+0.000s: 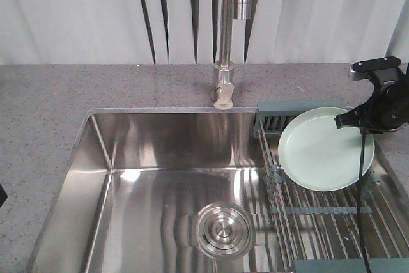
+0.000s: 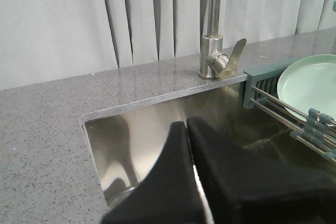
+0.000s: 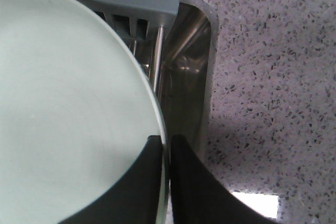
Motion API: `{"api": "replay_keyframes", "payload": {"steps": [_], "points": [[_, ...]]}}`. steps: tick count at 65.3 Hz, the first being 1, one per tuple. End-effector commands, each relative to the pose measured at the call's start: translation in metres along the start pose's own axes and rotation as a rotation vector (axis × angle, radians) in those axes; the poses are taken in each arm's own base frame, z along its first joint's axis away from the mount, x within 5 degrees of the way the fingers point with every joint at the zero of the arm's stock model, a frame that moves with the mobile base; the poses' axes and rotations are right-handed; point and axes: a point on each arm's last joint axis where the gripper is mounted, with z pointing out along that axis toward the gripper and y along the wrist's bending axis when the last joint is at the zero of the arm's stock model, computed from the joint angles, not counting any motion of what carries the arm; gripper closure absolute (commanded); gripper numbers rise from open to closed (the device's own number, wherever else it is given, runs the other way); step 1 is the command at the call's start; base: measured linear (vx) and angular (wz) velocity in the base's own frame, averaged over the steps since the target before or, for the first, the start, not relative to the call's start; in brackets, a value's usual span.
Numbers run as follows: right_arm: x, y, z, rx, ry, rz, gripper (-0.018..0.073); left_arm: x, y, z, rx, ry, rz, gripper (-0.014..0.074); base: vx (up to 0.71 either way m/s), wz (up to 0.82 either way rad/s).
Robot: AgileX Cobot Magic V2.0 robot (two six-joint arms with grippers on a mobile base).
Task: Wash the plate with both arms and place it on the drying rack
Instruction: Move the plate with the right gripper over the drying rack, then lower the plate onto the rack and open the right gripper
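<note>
Right claw (image 3: 167,148) pinching plate (image 3: 68,108) rim over drying rack (image 1: 319,212).

No readable text, labels, brand names, numbers or signs appear on anything in the front, left wrist or right wrist camera views.

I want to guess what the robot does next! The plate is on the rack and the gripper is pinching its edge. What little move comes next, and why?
Probably the right gripper opens and lets go. The plate already lies over the drying rack, with its rim pinched between the fingers, so releasing seems the sensible next step. I cannot tell how firmly the plate rests.
</note>
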Motion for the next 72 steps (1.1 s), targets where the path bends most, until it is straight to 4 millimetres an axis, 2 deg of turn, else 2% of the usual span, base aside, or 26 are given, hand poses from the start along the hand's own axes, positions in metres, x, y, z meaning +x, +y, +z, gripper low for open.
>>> {"api": "replay_keyframes", "payload": {"steps": [1, 20, 27, 33, 38, 48, 58, 68, 72], "points": [[-0.016, -0.005, -0.025, 0.033, -0.125, 0.002, 0.0454, -0.009, -0.001, 0.000, -0.006, -0.022, 0.011, 0.0603, 0.00, 0.00], [-0.017, -0.006, -0.025, 0.037, -0.135, -0.002, 0.0164, -0.009, -0.001, 0.000, -0.006, -0.022, 0.011, 0.0603, 0.00, 0.00], [-0.018, -0.006, -0.027, 0.039, -0.142, -0.002, 0.0118, -0.009, -0.001, 0.000, -0.006, -0.022, 0.011, 0.0603, 0.00, 0.00], [-0.018, -0.006, -0.036, 0.041, -0.152, -0.001, 0.0118, -0.009, -0.001, 0.000, -0.006, -0.022, 0.011, 0.0603, 0.00, 0.00], [-0.018, -0.006, -0.048, 0.044, -0.169, -0.002, 0.0135, -0.009, -0.001, 0.000, -0.006, -0.022, 0.011, 0.0603, 0.00, 0.00], [-0.017, -0.004, -0.091, 0.034, -0.235, -0.026, 0.0221, -0.009, -0.001, 0.000, -0.006, -0.022, 0.011, 0.0603, 0.00, 0.00], [-0.013, 0.006, -0.146, -0.032, -0.378, -0.081, 0.0378, -0.009, -0.001, 0.000, -0.006, -0.022, 0.011, 0.0603, 0.00, 0.00], [0.002, 0.023, -0.201, -0.161, -0.485, -0.149, 0.0559, -0.009, -0.001, 0.000, -0.006, -0.022, 0.011, 0.0603, 0.00, 0.00], [0.010, 0.030, -0.219, -0.213, -0.515, -0.179, 0.0572, -0.009, -0.001, 0.000, -0.006, -0.022, 0.011, 0.0603, 0.00, 0.00]]}}
